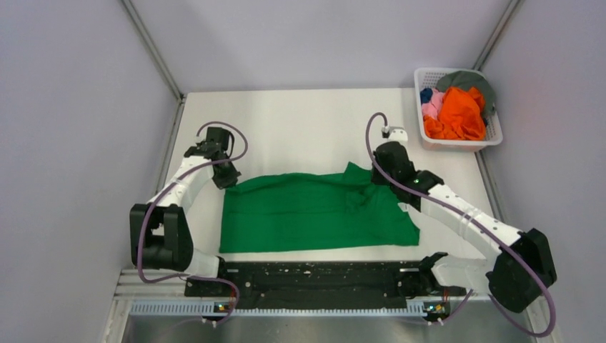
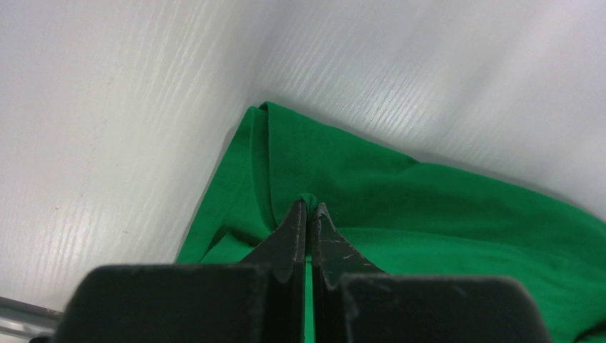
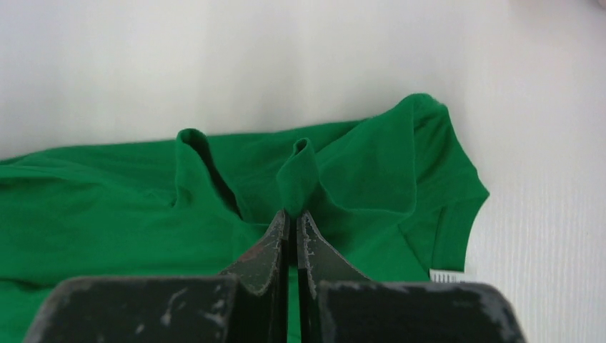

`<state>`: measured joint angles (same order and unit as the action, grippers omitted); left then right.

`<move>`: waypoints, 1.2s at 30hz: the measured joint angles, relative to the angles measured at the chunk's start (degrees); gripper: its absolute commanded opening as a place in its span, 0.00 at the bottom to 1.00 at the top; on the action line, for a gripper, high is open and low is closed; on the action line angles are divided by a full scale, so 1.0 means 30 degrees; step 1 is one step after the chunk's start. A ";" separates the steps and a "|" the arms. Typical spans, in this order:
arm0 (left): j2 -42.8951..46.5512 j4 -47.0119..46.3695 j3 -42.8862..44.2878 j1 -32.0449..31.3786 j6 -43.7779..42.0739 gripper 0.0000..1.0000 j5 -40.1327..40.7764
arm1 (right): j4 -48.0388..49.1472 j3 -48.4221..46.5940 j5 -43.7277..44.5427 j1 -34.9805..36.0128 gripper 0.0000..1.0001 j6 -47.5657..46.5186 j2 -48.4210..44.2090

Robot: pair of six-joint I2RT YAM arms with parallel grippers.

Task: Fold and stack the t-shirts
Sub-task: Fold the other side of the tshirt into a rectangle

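Observation:
A bright green t-shirt (image 1: 314, 214) lies spread across the table's near middle. My left gripper (image 1: 227, 175) is shut on its far left corner; in the left wrist view the left gripper (image 2: 309, 209) pinches a small fold of the green t-shirt (image 2: 429, 207). My right gripper (image 1: 382, 171) is shut on the far right part of the shirt; in the right wrist view the right gripper (image 3: 293, 216) pinches a raised fold of the green t-shirt (image 3: 357, 164). A small white tag (image 3: 449, 275) shows at the sleeve edge. Orange (image 1: 461, 114), pink (image 1: 432, 105), blue and grey shirts lie in the basket.
A white lattice basket (image 1: 493, 139) stands at the table's far right corner. Grey walls close in the left, far and right sides. A black rail (image 1: 314, 275) with the arm bases runs along the near edge.

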<state>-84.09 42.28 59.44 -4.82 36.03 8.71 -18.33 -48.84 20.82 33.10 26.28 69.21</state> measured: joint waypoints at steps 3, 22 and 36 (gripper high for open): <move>0.0648 -0.0124 -0.0597 0.0000 0.0015 0.00 0.0036 | -0.0903 0.0845 -0.0437 0.0233 0.00 0.0277 -0.1202; 0.2040 -0.0597 -0.2885 -0.0036 0.0627 0.22 0.0488 | -0.3803 0.3577 -0.2222 0.1086 0.15 0.1355 -0.4124; 0.7133 0.2361 -0.3927 -0.0036 0.3045 0.99 0.2506 | -0.7264 0.5741 -0.6324 0.2419 0.81 0.3745 -0.7978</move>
<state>-62.70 49.36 47.66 -4.93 45.17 16.23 -40.12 -31.62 1.85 40.36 37.52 45.28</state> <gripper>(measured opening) 0.982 0.787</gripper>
